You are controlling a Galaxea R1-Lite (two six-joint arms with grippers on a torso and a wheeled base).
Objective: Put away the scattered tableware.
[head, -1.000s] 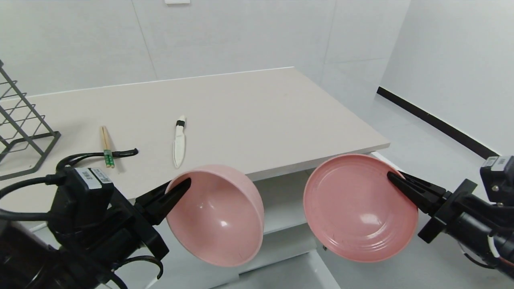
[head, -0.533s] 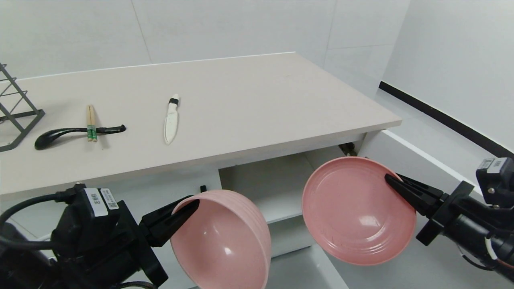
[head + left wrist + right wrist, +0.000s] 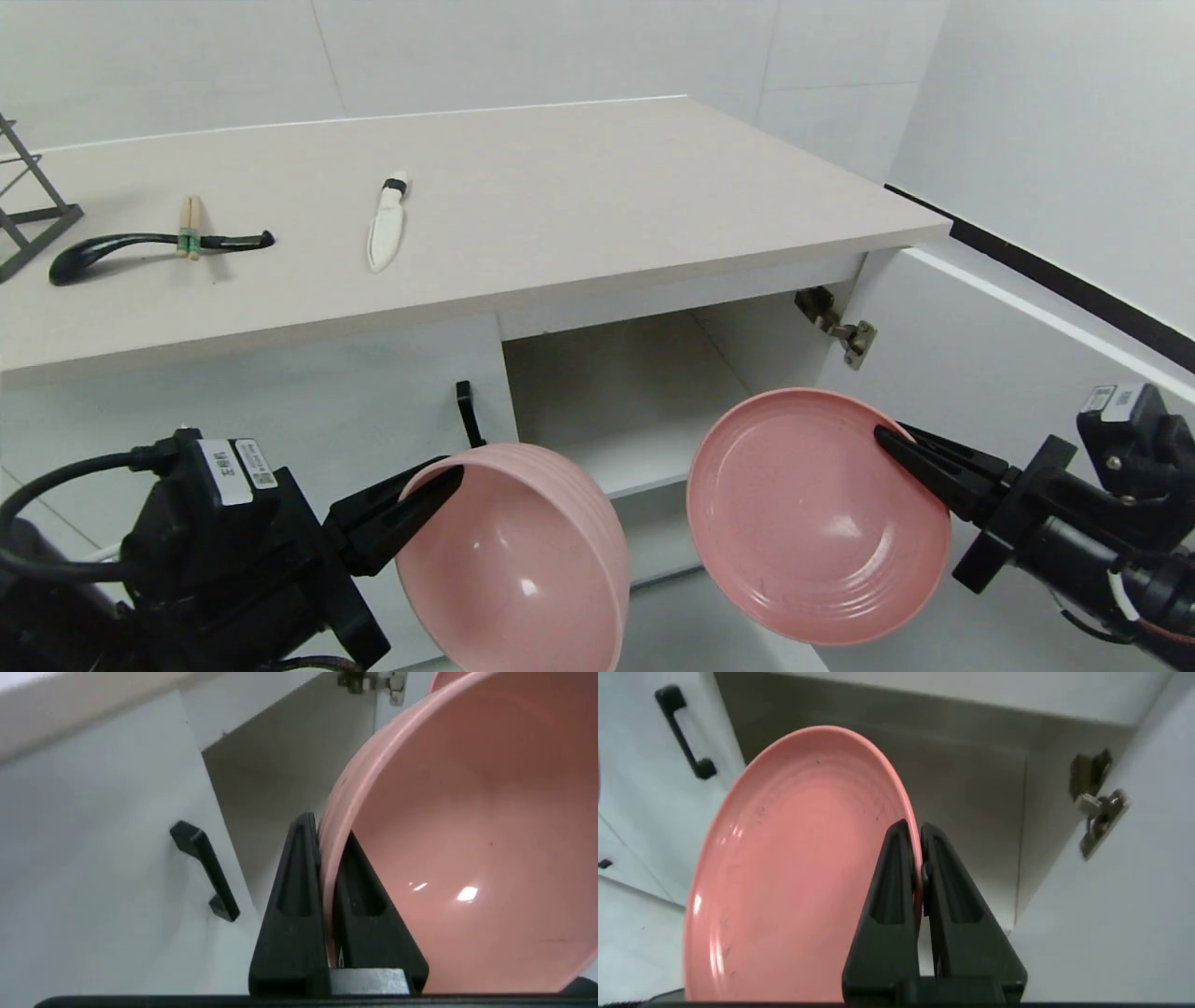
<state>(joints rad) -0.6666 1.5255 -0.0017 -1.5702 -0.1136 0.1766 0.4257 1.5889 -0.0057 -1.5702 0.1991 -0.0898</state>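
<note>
The left gripper is closed narrow on the rim of a pink bowl, one finger inside and one outside, holding it tipped on edge in the air in front of the closed cabinet door with its black handle; the right gripper is pinched the same way on the rim of a pink plate, held nearly upright before the open cabinet compartment; bowl and plate hang side by side, apart, below the front edge of the countertop.

The right-hand door stands swung open on its hinge, and the white shelf inside looks bare where it shows.

On the countertop, a black spoon lies near the left edge with a pair of chopsticks crossing its handle; a white knife lies apart from them, nearer the middle and towards the front edge; a wire rack stands at the left edge.

As a judgement, the task is at an early stage: two pieces are lifted and close to the compartment but neither is set down; the spoon, chopsticks and knife are yet to be put away.
</note>
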